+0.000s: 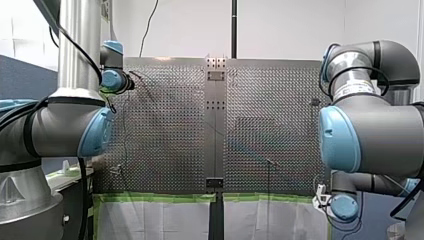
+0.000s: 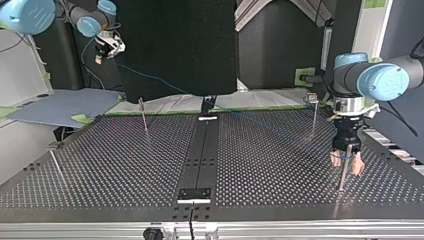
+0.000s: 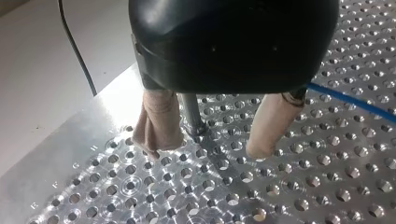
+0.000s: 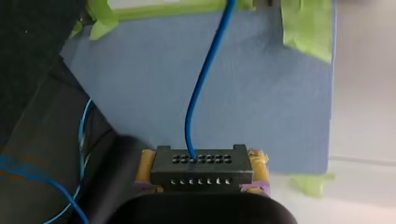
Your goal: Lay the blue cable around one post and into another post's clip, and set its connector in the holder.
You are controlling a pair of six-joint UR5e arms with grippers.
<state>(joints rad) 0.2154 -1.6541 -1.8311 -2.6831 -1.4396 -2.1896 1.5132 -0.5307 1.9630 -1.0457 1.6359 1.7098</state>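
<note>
My right gripper (image 4: 201,176) is shut on the black connector (image 4: 201,164), which sits between its yellow pads. The blue cable (image 4: 201,93) leaves the connector's face and runs ahead over a blue mat. In the top view that gripper (image 2: 103,51) hangs high at the left, off the table, and the blue cable (image 2: 270,127) slants across the table towards the right. My left gripper (image 3: 208,144) is open, its beige-padded fingers on either side of a thin metal post (image 3: 191,114), just above the plate. The top view shows it (image 2: 346,164) at the right around that post (image 2: 343,176).
More thin posts stand on the perforated table (image 2: 125,165): one at the back left (image 2: 144,114), one at the left edge (image 2: 55,162), one at the back right (image 2: 314,107). A black bracket (image 2: 195,194) sits on the centre strip near the front, another (image 2: 207,106) at the back.
</note>
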